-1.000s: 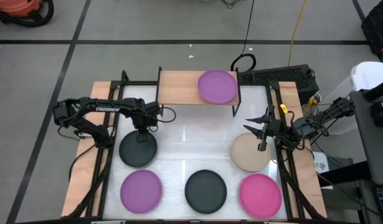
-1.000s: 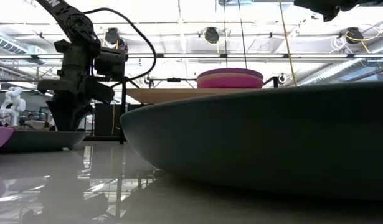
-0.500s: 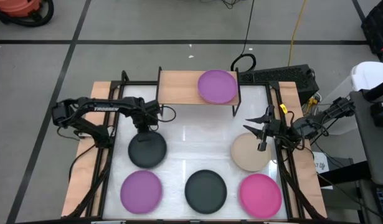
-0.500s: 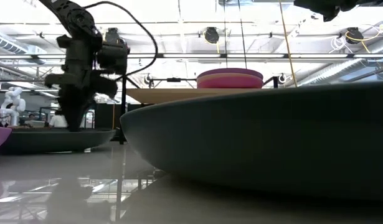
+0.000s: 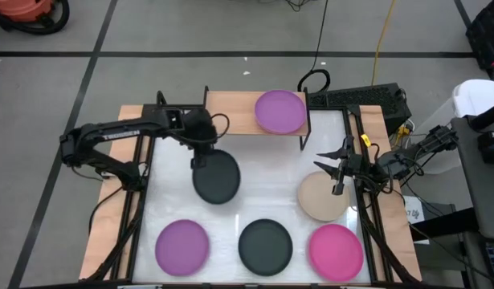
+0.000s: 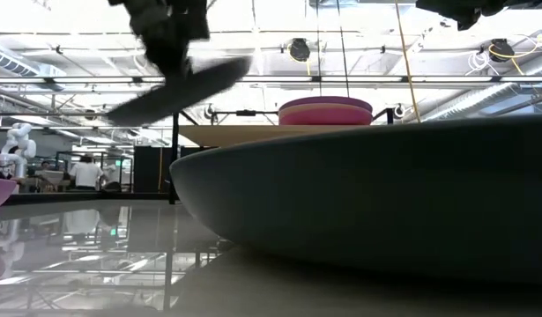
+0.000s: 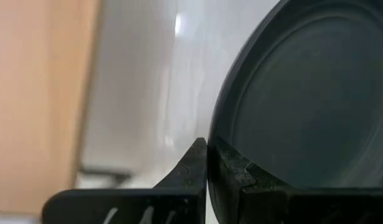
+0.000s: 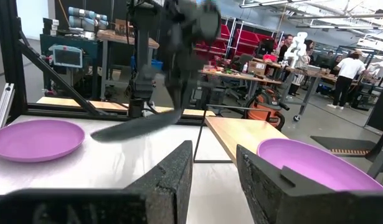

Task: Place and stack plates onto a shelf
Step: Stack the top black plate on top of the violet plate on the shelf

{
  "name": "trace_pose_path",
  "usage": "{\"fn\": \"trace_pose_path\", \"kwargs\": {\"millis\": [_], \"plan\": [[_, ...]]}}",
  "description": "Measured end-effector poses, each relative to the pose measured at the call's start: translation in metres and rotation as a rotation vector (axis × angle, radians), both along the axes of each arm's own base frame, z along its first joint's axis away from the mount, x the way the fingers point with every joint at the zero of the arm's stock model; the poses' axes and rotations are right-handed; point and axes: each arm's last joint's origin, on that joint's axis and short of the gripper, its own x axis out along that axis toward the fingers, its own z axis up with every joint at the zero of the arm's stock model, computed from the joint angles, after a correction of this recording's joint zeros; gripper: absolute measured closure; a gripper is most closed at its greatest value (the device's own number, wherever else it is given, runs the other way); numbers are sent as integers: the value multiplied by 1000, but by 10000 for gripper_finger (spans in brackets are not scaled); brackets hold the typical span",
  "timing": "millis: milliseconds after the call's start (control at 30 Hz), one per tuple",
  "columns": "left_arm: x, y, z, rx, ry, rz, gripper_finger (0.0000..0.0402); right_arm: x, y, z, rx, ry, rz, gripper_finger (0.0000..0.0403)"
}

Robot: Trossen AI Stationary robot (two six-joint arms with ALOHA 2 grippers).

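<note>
The left pincer (image 5: 200, 156) is clenched on the rim of a dark grey plate (image 5: 216, 177), holding it tilted in the air above the white surface (image 5: 263, 189), just in front of the shelf (image 5: 230, 112). In the left wrist view both fingers (image 7: 191, 168) pinch that plate's edge (image 7: 291, 99) with no gap. From the low view the plate (image 6: 178, 88) hangs slanted, its lower edge about level with the shelf top (image 6: 253, 134).

On the shelf, a purple plate (image 5: 279, 111) sits at the end nearer the right arm; the low view shows it on top of a magenta one (image 6: 325, 115). The other half of the shelf top is bare wood, and the held plate is just short of that open half's front edge.

Four plates lie flat on the surface, farther from the shelf: a purple one (image 5: 181, 246), a second dark grey one (image 5: 265, 246) and a magenta one (image 5: 336, 250) in a row along the near edge, and a beige one (image 5: 324, 197) between the magenta one and the shelf. None touch. The strip between the row and the shelf is open.

The right pincer (image 5: 336, 178) hovers over the beige plate's rim by the surface's side rail, its fingers (image 8: 172, 171) parted and holding nothing.
</note>
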Motion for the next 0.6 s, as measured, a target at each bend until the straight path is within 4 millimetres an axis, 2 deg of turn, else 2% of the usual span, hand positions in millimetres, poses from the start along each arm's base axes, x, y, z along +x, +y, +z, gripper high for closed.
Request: {"fn": "trace_pose_path", "kwargs": {"millis": [167, 333, 467, 600], "plan": [[17, -1, 51, 80, -244, -28, 392, 0, 0, 0, -6, 2, 0, 293], [32, 16, 93, 151, -474, 25, 392, 0, 0, 0, -7, -3, 0, 293], [52, 41, 104, 167, -512, 88, 392, 0, 0, 2, -5, -13, 0, 293], [78, 74, 104, 146, -507, 153, 392, 0, 0, 2, -4, -15, 0, 293]]}}
